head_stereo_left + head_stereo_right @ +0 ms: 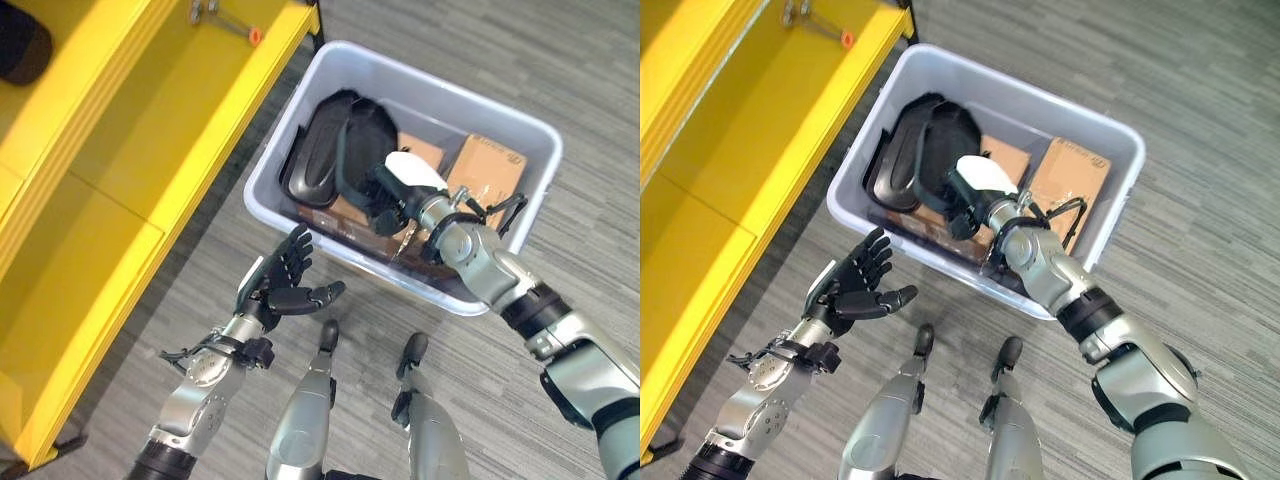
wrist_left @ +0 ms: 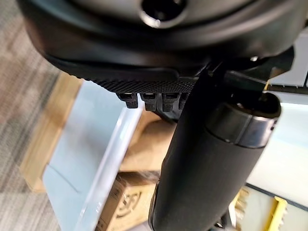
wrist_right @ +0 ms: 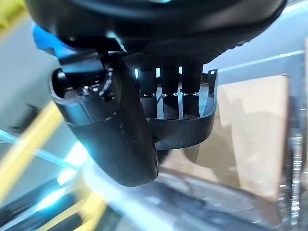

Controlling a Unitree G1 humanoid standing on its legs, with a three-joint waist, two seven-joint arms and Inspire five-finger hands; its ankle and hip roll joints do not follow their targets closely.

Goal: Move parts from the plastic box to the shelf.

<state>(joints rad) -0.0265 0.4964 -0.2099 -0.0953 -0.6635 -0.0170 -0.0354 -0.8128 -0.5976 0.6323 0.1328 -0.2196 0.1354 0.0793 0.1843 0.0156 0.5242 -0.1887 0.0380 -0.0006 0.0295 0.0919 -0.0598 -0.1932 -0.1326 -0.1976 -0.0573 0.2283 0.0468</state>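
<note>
Down in the grey plastic box, R hand w/ white back cover reaches onto the black moulded parts; R wrist view shows its fingers curled over the rim of one black part, clamped on it. Parts lie at the box's shelf-side end, cardboard boxes beside and under them. L hand hovers over the carpet floor just outside the box's near wall, fingers apart, holding nothing. Yellow shelf stands to the robot's L, next to the box.
</note>
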